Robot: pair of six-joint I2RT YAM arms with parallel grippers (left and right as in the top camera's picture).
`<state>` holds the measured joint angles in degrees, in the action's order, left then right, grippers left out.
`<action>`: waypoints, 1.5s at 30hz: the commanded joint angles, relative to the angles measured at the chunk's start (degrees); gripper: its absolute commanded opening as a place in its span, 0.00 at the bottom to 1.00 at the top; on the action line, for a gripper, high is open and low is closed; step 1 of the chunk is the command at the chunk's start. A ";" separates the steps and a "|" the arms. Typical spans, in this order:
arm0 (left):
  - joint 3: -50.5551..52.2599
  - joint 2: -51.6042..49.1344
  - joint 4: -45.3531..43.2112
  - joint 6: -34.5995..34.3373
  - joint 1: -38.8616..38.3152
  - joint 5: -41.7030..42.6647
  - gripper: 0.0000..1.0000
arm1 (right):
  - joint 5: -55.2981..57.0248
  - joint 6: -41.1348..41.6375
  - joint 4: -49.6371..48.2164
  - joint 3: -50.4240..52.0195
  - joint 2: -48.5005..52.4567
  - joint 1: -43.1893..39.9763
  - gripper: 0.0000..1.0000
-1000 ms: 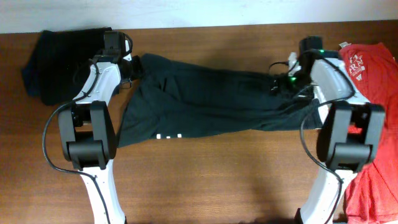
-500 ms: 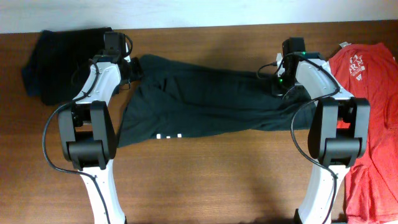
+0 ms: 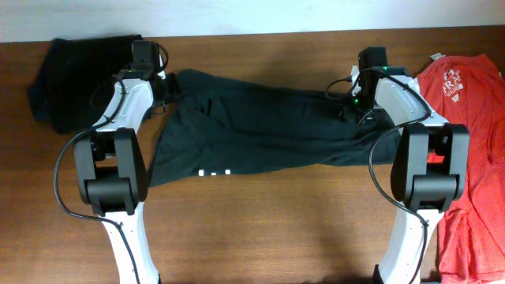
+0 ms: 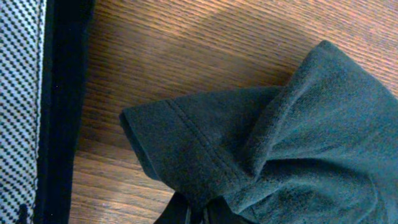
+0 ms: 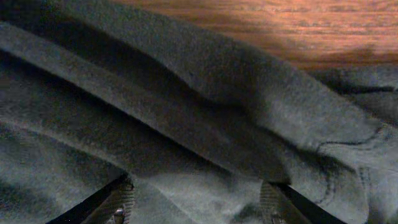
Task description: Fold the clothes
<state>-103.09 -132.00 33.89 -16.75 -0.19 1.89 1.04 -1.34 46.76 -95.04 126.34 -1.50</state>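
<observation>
The long black trousers (image 3: 260,126) lie spread across the table, with a bit of white lettering (image 3: 213,173) at their lower left edge. My left gripper (image 3: 170,87) is shut on the trousers' upper left corner; the left wrist view shows the hemmed fabric (image 4: 205,155) pinched in the jaws (image 4: 200,214). My right gripper (image 3: 348,104) is open and rests low over the trousers' right part. In the right wrist view its fingers (image 5: 196,202) stand wide apart with folds of fabric (image 5: 205,118) between them.
A black bin stands at the far left; its grey woven side (image 4: 22,93) shows in the left wrist view. A red T-shirt (image 3: 465,102) lies along the right edge. Bare wood table (image 3: 268,229) fills the front.
My right arm has shifted slightly left over the trousers' right end. The left arm has not moved.
</observation>
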 commanded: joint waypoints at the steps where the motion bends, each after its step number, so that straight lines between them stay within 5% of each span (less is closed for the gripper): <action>1: -0.90 1.97 0.26 0.09 0.37 -0.83 0.05 | -0.35 0.98 -0.92 1.84 0.79 0.00 0.43; 5: -0.90 1.97 0.26 0.09 0.35 -0.85 0.05 | -0.33 1.84 -1.40 1.77 0.79 -0.02 0.10; 7: -0.94 2.27 0.50 0.07 0.37 -0.81 0.01 | -0.33 4.52 -0.44 0.22 0.76 -0.26 0.04; 19: -1.07 13.38 5.44 0.07 0.35 -0.85 0.01 | 9.90 13.77 19.91 -23.43 0.68 -2.38 0.04; 31: -0.55 19.50 38.80 -0.57 -2.25 2.08 0.01 | 11.76 13.97 31.28 -26.91 0.68 -6.14 0.04; 36: 8.11 19.50 41.86 -0.57 -3.10 1.29 0.01 | 14.03 14.10 36.28 -26.73 0.68 -6.51 0.04; 39: 13.51 19.50 41.16 -0.55 -3.15 1.25 0.01 | 14.01 14.10 36.20 -25.66 0.68 -6.49 0.25; 42: 16.11 19.50 41.68 -0.55 -3.15 1.27 0.01 | 14.01 15.45 36.81 -24.76 0.68 -6.40 0.27; 44: 15.65 19.54 41.81 -0.55 -3.15 1.27 0.19 | 13.75 15.56 37.29 -24.87 0.68 -6.40 0.64; 45: 14.80 19.54 42.05 -0.55 -3.15 1.27 0.22 | 12.72 15.15 37.31 -24.87 0.68 -6.40 0.73</action>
<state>-87.20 -113.54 75.53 -17.21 -3.53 3.92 13.69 13.52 83.77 -120.09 126.82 -7.53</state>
